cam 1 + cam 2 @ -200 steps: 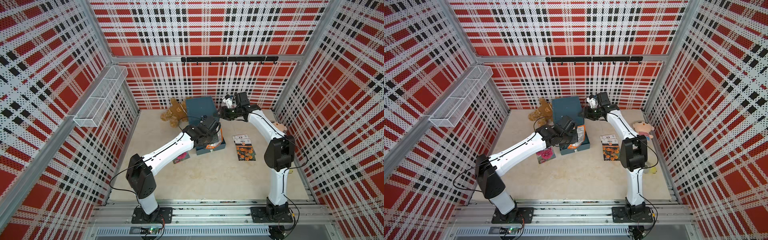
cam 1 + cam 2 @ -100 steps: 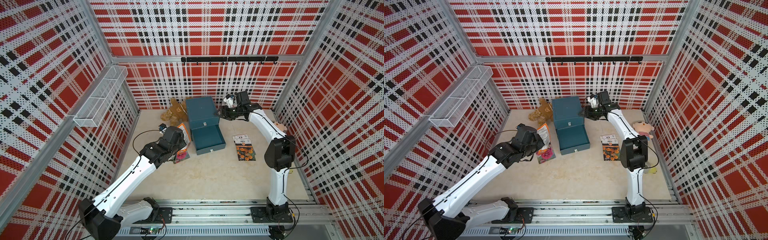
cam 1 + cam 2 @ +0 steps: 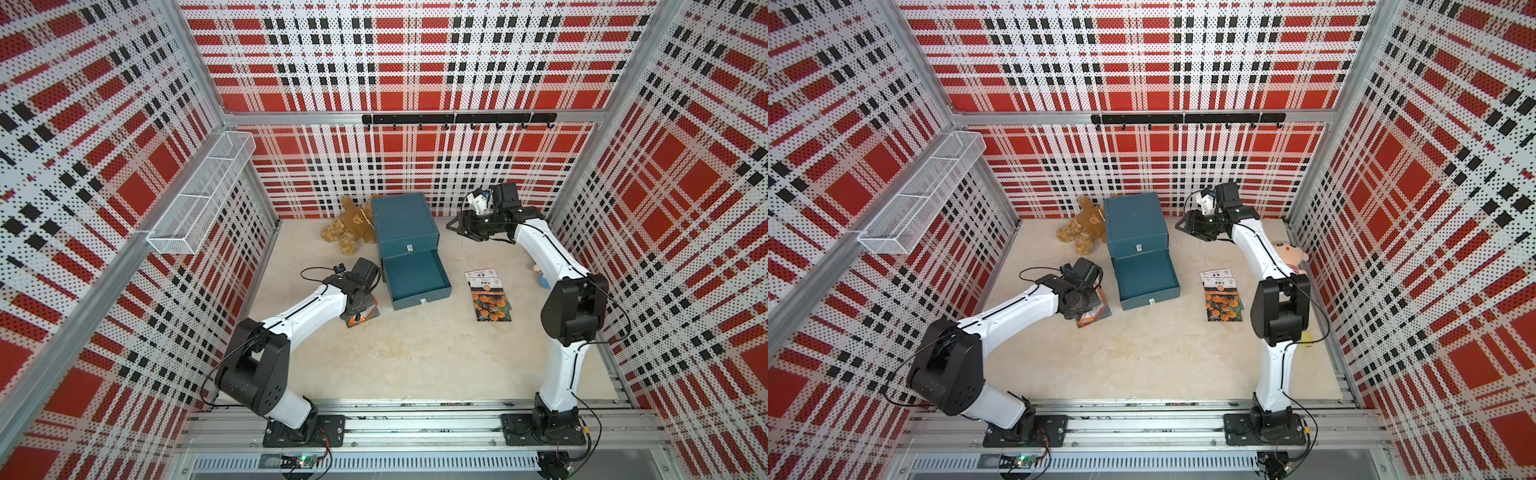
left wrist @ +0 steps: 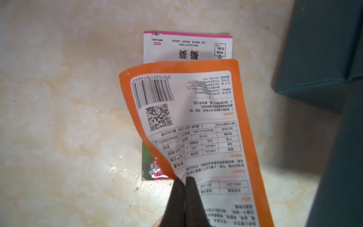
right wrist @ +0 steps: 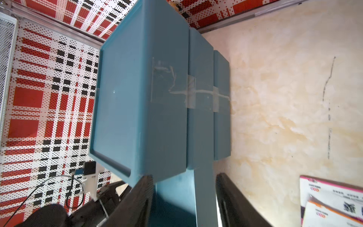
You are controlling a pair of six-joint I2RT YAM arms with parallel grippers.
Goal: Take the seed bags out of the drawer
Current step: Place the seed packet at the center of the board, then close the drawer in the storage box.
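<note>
The left gripper (image 4: 184, 179) is clenched on an edge of the orange-bordered seed bag (image 4: 196, 127), at 8 o'clock from the open drawer (image 3: 415, 278). Its long axis runs away from the claw, barcode end farthest. Only the left wrist view shows this pinch and the pink-edged seed bag (image 4: 186, 49) underneath. At the drawer's 3 o'clock the seed bag stack (image 3: 489, 297) lies 12-to-6, white ends toward 12. At 1 o'clock, the right gripper (image 3: 457, 227) is released, holding nothing.

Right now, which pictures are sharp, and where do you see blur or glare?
Left wrist view: bag print readable, left fingers blurred, glare on table. Right wrist view: right fingers out of focus, cabinet soft. Both top views: crisp, evenly lit.
</note>
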